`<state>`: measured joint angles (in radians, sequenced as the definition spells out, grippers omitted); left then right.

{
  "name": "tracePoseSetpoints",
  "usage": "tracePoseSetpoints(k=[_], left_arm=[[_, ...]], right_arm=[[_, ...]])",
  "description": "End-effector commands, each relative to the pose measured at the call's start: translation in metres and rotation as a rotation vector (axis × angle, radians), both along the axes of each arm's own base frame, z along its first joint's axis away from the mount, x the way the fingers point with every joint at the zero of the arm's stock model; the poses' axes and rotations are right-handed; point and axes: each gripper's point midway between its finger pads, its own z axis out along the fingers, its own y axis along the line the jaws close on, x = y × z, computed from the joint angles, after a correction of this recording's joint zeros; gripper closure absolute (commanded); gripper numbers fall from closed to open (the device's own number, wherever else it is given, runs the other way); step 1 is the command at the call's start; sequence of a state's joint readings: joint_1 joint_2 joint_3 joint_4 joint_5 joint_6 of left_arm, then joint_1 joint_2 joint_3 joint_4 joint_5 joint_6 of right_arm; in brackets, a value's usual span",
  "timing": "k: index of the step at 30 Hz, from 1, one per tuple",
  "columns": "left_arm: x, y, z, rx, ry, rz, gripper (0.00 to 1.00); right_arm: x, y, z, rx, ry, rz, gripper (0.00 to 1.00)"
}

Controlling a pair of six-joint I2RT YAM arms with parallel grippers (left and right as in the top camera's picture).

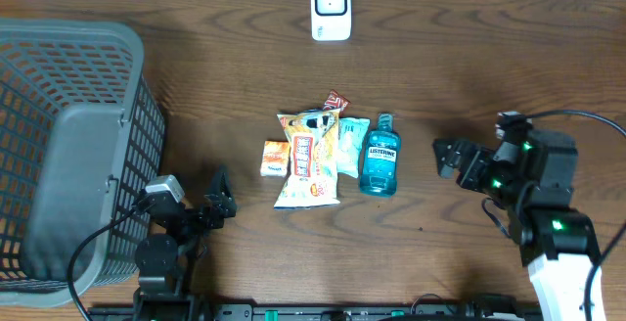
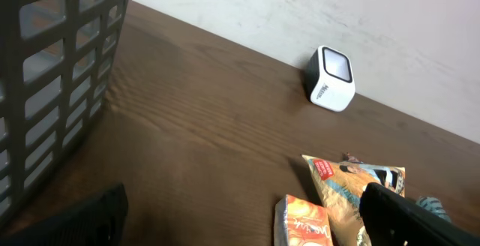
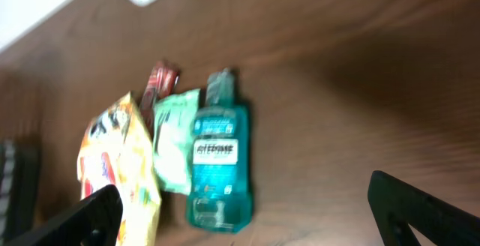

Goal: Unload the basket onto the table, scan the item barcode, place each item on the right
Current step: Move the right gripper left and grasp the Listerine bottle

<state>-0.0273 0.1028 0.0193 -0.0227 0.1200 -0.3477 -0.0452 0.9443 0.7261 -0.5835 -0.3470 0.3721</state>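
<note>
Right now both claws stand wide open, and neither has hold of anything. The left claw (image 1: 222, 196) sits at the near left of the table (image 1: 469, 57), just right of the grey basket (image 1: 59, 145), and points toward the goods. The right claw (image 1: 448, 159) is at the right side, aimed left at the mouthwash bottle (image 1: 380, 157) but apart from it.

The goods lie in a cluster at mid-table. The blue bottle lies flat on the right, its cap toward the far edge. A green packet (image 1: 352, 145) touches its left side, then comes a yellow chip bag (image 1: 308, 160), and a small orange box (image 1: 274, 158) is leftmost. A red wrapper (image 1: 336, 99) pokes out at the far side of the pile. The white scanner (image 1: 331, 8) stands at the far edge, well apart from the goods.
</note>
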Motion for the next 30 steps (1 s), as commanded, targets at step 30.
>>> tracePoseSetpoints(k=[30], left_arm=[[-0.002,0.002,-0.017,-0.021,0.056,0.015,0.02]], right_arm=[[0.003,0.079,-0.030,-0.043,0.073,0.244,0.01]])
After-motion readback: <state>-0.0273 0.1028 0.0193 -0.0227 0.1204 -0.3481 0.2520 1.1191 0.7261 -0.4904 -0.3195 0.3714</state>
